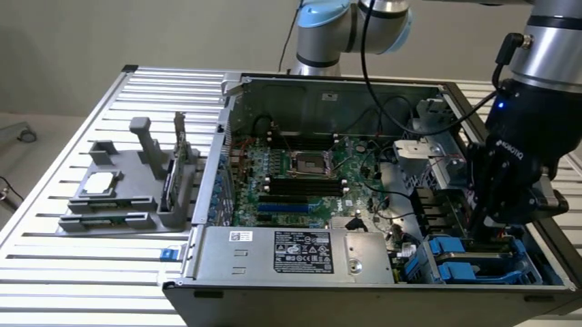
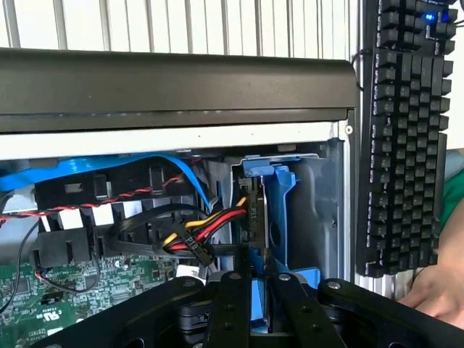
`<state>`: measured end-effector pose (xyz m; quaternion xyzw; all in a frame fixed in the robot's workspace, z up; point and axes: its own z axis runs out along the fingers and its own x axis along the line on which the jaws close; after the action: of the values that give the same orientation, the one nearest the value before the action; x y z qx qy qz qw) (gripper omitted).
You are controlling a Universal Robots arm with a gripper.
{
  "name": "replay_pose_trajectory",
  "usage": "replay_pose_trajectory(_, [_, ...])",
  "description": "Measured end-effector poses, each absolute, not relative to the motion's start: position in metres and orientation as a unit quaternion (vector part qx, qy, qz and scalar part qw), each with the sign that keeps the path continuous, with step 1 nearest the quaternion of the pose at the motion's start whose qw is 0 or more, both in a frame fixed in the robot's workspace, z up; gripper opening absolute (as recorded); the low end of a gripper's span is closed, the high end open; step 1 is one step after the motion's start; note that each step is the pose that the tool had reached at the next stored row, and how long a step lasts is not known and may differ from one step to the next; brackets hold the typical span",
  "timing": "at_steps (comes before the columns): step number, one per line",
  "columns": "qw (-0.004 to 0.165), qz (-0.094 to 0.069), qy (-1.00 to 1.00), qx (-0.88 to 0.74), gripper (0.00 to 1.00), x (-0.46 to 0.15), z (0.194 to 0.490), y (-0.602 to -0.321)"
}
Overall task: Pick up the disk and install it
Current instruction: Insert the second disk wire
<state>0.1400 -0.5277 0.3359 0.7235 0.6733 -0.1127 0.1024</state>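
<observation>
ribbed aluminium makes up the surface (image 1: 54, 266), and on it lies an open computer case (image 1: 300, 80) with its motherboard (image 1: 300, 184) exposed and a grey power-supply box (image 1: 291, 253) along its near wall. the tool (image 1: 495, 228) reaches down into the drive bay at the case's near corner on the exterior view's right, its fingers drawn close together on the disk (image 2: 259, 217), which stands on edge between bright blue rails (image 2: 279, 199) in the blue bay (image 1: 473, 262). from the wrist view the disk looks partly seated, beside the yellow, red and black power cable (image 2: 196, 235). i judge the disk dense and rigid, a metal block that will not flex, smooth enough to slip if pinched lightly, and sensitive to knocks. the flat metal faces seem the best hold, since the plastic rails may bend. a keyboard (image 2: 402, 138) and a person's hand (image 2: 438, 286) sit beyond the case.
</observation>
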Motion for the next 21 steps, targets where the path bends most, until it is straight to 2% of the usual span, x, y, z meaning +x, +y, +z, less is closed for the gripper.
replay_pose_trajectory(4, [0.095, -0.105, 0.676, 0.723, 0.17, 0.139, 0.337, -0.530])
replay_pose_trajectory(11, [0.070, -0.080, 0.683, 0.723, 0.17, 0.139, 0.337, -0.533])
replay_pose_trajectory(21, [0.059, -0.070, 0.685, 0.723, 0.17, 0.139, 0.342, -0.547])
